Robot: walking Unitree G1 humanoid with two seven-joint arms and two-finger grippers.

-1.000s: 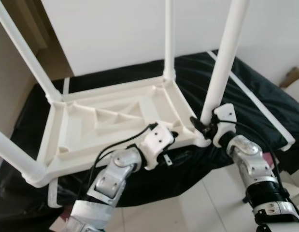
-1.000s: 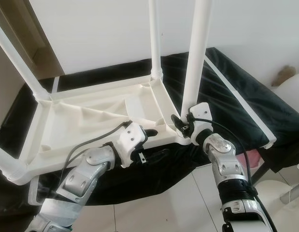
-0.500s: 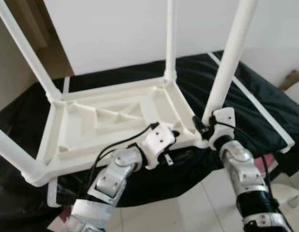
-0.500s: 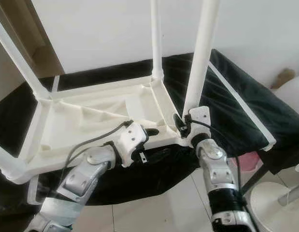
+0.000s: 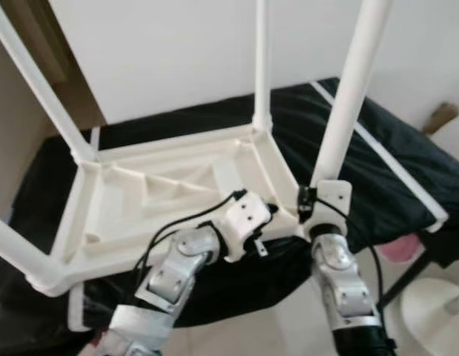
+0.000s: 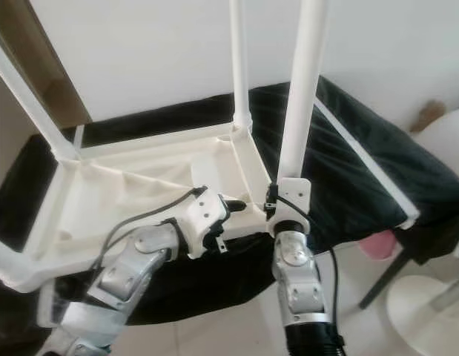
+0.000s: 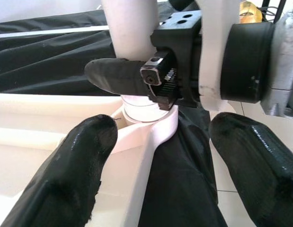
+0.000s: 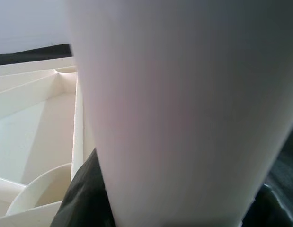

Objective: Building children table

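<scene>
The table leg (image 5: 346, 111) is clamped by the right claw (image 7: 137, 78); the left claw (image 7: 170, 165) gapes wide.

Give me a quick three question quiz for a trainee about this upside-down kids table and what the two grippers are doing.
1. True or false: the white tabletop lies upside down on the black cloth, legs pointing up.
2. Which gripper is clamped round the near right leg at its base: A) left gripper, B) right gripper, C) neither?
3. Fill in: the left gripper is ____, its fingers straddling the tabletop's corner edge beside the leg socket.

Key
1. True; four legs stand up from the corners.
2. B; the right gripper grips that leg just above the socket.
3. Open.
</scene>
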